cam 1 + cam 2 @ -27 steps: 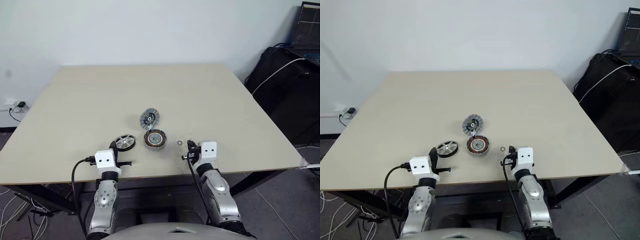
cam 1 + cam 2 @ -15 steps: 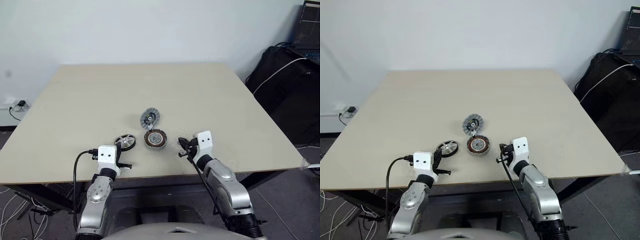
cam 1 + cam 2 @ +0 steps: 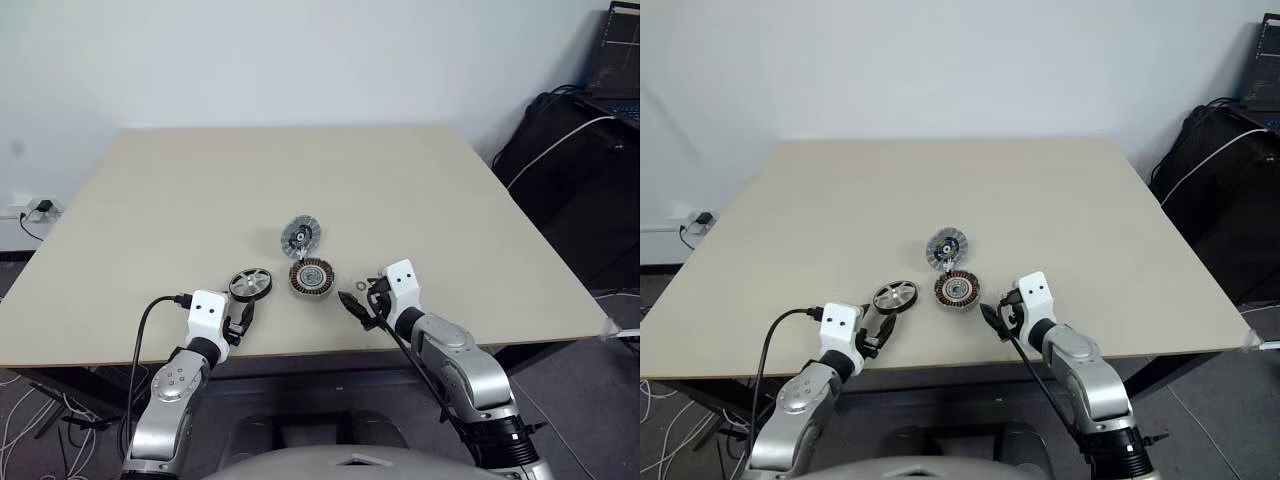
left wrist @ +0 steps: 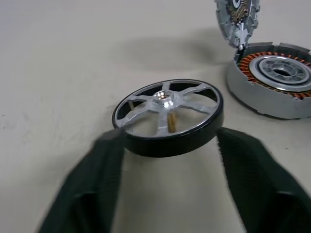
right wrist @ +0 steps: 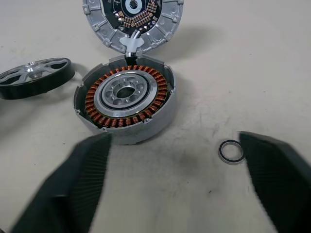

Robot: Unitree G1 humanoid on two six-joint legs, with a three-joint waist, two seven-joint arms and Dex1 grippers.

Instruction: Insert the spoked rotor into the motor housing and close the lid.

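The spoked rotor (image 3: 249,284), a dark-rimmed wheel with silver spokes, lies flat on the table (image 3: 200,200), left of the motor housing (image 3: 311,277). Copper windings show inside the housing (image 5: 125,102). The ribbed silver lid (image 3: 299,237) stands tilted open at the housing's far edge. My left gripper (image 4: 170,141) is open, its fingers (image 4: 92,184) flanking the near rim of the rotor (image 4: 167,116). My right gripper (image 5: 173,141) is open and low over the table, just short of the housing on its right side, holding nothing.
A small loose metal ring (image 5: 230,151) lies on the table by the right gripper's finger. The table's front edge (image 3: 300,350) runs just under both wrists. Dark bags and cables (image 3: 565,150) stand off the table's right side.
The left gripper has turned a little to the right and come up to the rotor. The right gripper has moved left toward the housing, up to the small ring.
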